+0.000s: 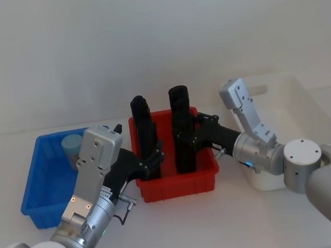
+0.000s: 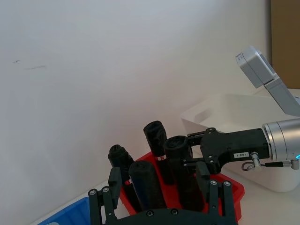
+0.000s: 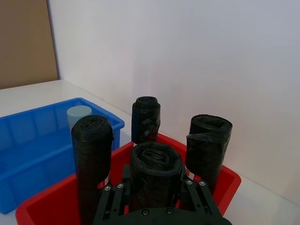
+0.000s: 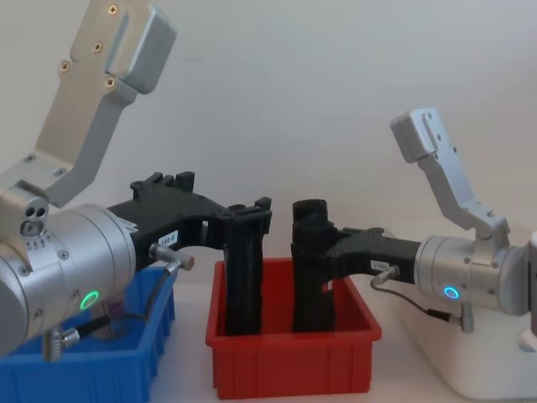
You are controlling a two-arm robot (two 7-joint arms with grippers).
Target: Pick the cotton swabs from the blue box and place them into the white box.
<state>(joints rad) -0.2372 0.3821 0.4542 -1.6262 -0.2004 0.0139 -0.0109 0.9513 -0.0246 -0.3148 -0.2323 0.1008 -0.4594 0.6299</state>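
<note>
At black rolls [image 1: 182,128] in the red bin [image 1: 176,184], both grippers sit off target: the left gripper [image 1: 155,157] hovers open at the left roll, the right gripper [image 1: 185,138] closes on the taller one beside it. The swab tub [image 1: 72,148], pale-lidded and upright, stands in the blue box [image 1: 38,196] at its far end, to the left gripper's left and plainly nearer that arm. The white box [image 1: 312,108] waits on the far right, across the white table [image 1: 220,223]; a plain wall closes the scene behind.

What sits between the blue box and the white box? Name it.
In the head view, the red bin sits between the blue box and the white box, with upright black rolls standing in it.
</note>
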